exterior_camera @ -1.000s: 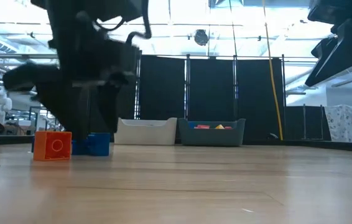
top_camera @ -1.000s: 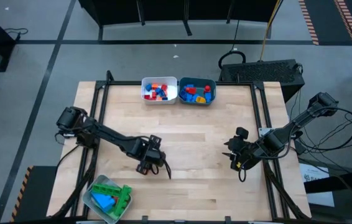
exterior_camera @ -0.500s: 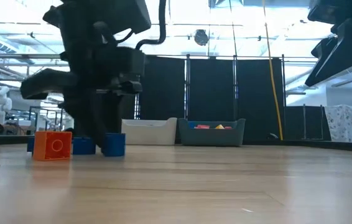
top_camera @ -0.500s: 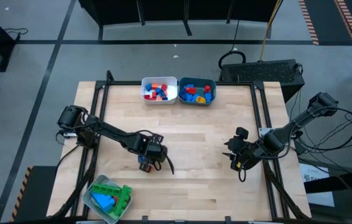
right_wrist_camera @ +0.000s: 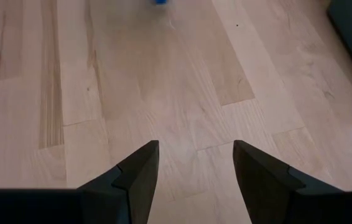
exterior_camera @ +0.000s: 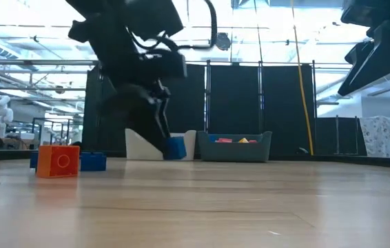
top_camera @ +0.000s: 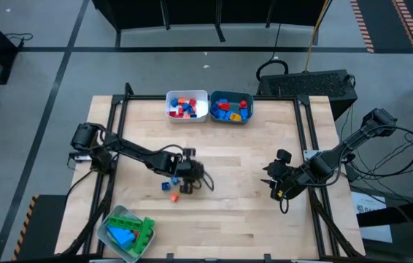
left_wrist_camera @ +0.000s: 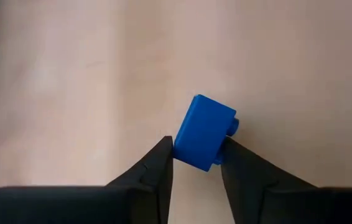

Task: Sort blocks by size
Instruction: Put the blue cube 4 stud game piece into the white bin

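The left gripper [left_wrist_camera: 196,155] pinches a small blue block [left_wrist_camera: 204,131] above mid-table. At its seven o'clock lie an orange block [top_camera: 175,196] and a blue block [top_camera: 174,180]. The right gripper [right_wrist_camera: 194,163] waits open at three o'clock.

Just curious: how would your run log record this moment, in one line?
left gripper: shut on small blue block, lifted | right gripper: open, waiting

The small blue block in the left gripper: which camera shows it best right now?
The left wrist view: the small blue block fills the middle, pinched between the left gripper fingertips. The low view shows it lifted off the table. The high view barely shows it, under the gripper. The right wrist view shows only a blue speck, too unclear to identify.
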{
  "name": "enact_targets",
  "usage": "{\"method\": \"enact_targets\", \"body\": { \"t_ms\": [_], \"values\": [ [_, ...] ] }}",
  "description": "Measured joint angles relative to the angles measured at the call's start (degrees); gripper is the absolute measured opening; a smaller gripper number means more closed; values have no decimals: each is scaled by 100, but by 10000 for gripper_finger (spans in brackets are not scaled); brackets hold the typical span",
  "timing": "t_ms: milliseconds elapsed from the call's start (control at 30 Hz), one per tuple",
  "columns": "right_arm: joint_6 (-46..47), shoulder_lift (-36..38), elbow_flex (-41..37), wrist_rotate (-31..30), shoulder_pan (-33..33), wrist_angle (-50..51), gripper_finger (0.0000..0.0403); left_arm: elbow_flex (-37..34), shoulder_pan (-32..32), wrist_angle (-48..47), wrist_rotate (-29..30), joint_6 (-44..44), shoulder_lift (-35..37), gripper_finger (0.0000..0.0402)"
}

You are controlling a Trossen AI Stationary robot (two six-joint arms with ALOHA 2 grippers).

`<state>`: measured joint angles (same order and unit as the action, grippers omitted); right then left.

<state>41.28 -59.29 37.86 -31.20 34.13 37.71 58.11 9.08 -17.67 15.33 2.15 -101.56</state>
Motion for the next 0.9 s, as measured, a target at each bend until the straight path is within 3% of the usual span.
{"method": "enact_targets", "body": {
  "t_ms": [200, 333, 567, 733, 900],
  "values": [
    [-1, 0, -2, 0, 0, 0, 192, -2, -625, 69, 1447, -784, 212, 116],
    [-1, 2, -2, 0, 0, -1, 192, -4, -1208, 63, 1942, -917, 576, 117],
    [1, 0, -2, -2, 0, -2, 192, 7, -2531, 65, 1890, -736, 1212, 119],
    [-1, 0, -2, 0, 0, -2, 192, 4, -3367, -315, 1326, -639, 1042, 120],
    [-1, 1, -2, 0, -2, -2, 192, -4, -3696, -490, 1161, -554, 879, 135]
  ]
}}
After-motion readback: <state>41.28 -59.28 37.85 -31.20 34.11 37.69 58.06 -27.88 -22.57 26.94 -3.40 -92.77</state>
